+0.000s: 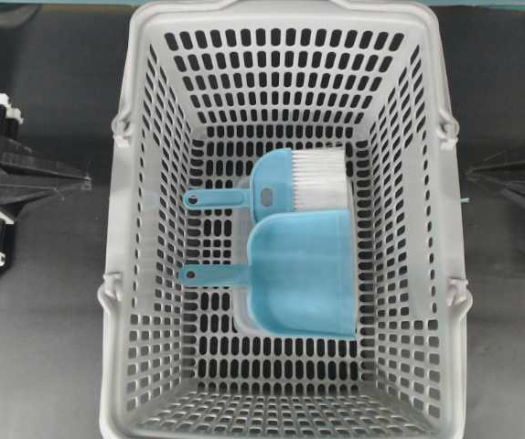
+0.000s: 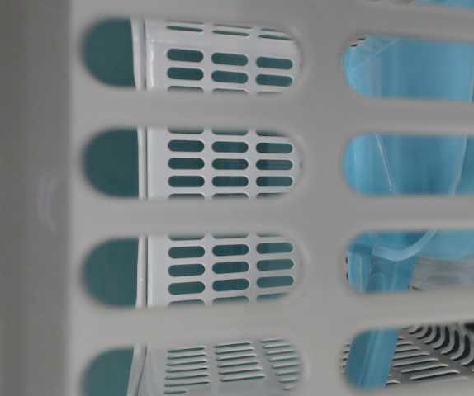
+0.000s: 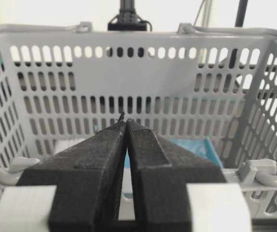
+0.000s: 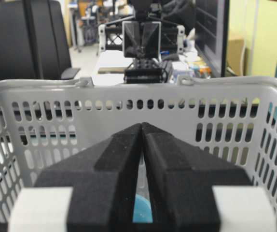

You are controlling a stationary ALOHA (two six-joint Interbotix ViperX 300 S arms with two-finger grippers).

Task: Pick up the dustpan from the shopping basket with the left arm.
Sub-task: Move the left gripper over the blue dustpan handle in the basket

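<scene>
The light grey shopping basket [image 1: 134, 229] fills the middle of the overhead view. On its floor lies the blue dustpan [image 1: 304, 274], its handle [image 1: 212, 273] pointing left. My left gripper [image 1: 86, 181] is shut and empty, outside the basket's left wall at rim height. In the left wrist view its fingertips [image 3: 126, 123] meet in front of the basket [image 3: 177, 87], and a corner of the dustpan [image 3: 196, 147] shows beyond them. My right gripper [image 1: 470, 174] is also shut and empty, outside the right wall; its tips [image 4: 142, 126] face the basket [image 4: 215, 106].
A blue hand brush [image 1: 285, 183] with white bristles lies just behind the dustpan, handle also to the left. A clear plastic tray [image 1: 241, 315] shows under the dustpan's edge. The table-level view is filled by the slotted basket wall [image 2: 220, 210].
</scene>
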